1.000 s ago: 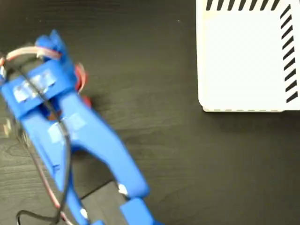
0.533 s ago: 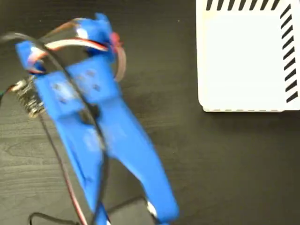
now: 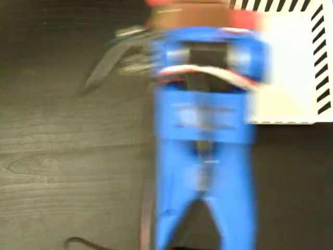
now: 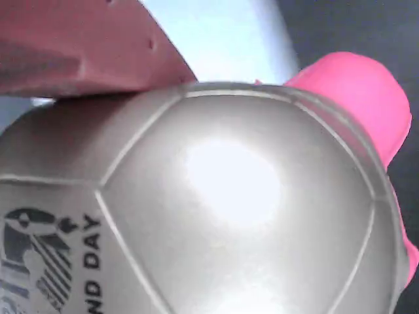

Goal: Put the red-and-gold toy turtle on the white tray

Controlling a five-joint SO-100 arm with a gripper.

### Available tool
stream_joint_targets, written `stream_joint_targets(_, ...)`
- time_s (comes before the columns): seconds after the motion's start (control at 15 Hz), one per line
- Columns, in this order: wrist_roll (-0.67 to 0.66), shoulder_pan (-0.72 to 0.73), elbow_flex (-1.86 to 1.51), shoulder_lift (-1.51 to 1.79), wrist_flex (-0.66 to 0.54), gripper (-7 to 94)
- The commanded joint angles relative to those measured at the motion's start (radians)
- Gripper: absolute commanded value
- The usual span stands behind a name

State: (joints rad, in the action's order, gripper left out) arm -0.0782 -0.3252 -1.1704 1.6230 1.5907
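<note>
Dark wood-grain table (image 3: 62, 156), blurred blue arm (image 3: 205, 130) reaching up the middle.
Gripper (image 4: 98, 49) finger pressed on the red-and-gold toy turtle (image 4: 196, 209), apparently pinched at the white tray (image 3: 291, 67) edge; red head points right in the wrist view.

blue arm (image 3: 205, 156) blurred, reaching up the fixed view, gripper (image 4: 85, 49) gripping the turtle

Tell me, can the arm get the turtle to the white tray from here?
Probably yes. The turtle fills the wrist view against a red pincer finger, and the blurred arm already overlaps the white tray; nothing visible blocks it.
</note>
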Motion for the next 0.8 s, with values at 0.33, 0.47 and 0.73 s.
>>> stream_joint_targets(0.33, 0.11, -0.212, 0.227, -0.27, -0.083, 0)
stream_joint_targets(0.47, 0.127, -0.215, 0.293, -0.371, -0.074, 0)
stream_joint_targets(0.73, 0.149, -0.206, 0.347, -0.502, -0.083, 1)
